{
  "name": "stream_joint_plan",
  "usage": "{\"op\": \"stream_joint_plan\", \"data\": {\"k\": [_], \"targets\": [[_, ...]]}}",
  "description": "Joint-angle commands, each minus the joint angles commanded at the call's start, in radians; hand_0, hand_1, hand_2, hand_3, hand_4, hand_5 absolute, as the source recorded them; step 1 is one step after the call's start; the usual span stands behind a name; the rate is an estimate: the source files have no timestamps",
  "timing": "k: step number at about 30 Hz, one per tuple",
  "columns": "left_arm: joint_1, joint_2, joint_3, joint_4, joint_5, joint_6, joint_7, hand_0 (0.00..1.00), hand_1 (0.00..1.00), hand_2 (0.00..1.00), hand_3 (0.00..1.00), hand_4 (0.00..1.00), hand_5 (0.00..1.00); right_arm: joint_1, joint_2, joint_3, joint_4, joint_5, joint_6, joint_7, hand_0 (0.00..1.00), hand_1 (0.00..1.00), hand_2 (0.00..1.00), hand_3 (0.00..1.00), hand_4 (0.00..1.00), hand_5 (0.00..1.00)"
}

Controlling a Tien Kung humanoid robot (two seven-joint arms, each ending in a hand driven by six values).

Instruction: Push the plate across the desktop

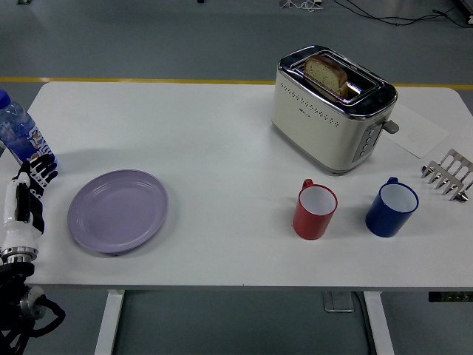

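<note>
I judge this the approach: my left hand (26, 200) hangs at the tabletop's (222, 133) left edge, fingers (41, 171) extended together and holding nothing, just left of the lilac plate (118, 211). Next I must meet the rim and shove rightward. Open room runs to the red mug (316, 211); the water bottle (21, 140) crowds behind.

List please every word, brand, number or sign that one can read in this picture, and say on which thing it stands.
Nothing here can be read for certain.
Water bottle: the blue label carries print and a picture, too blurred to read.
Toaster: a small dark mark on its long side, too small to read.
Paper beside the toaster: faint marks, not readable.
Plate, red cup, blue cup: no text.
</note>
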Motion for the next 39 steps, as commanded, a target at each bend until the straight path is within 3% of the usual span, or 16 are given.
{"op": "stream_joint_plan", "data": {"k": [9,19,39], "targets": [[-0.023,-0.006,0.04,0.05,0.007,-0.004,0.0,0.78,0.793,0.777,0.707,0.441,0.998,0.002,0.005,0.002,0.0,-0.012,0.002,-0.001,0.607,0.516,0.583,0.576,0.363,0.268],[-0.029,-0.015,0.052,0.064,-0.009,-0.007,0.0,0.78,0.793,0.777,0.709,0.444,0.998,0.007,0.006,0.001,0.0,-0.016,0.003,-0.001,0.606,0.516,0.583,0.576,0.36,0.27],[-0.082,-0.097,0.066,0.089,-0.034,-0.004,0.0,0.78,0.793,0.779,0.713,0.458,0.998,0.008,0.005,-0.006,0.0,-0.017,0.006,0.002,0.607,0.517,0.584,0.576,0.357,0.267]]}}
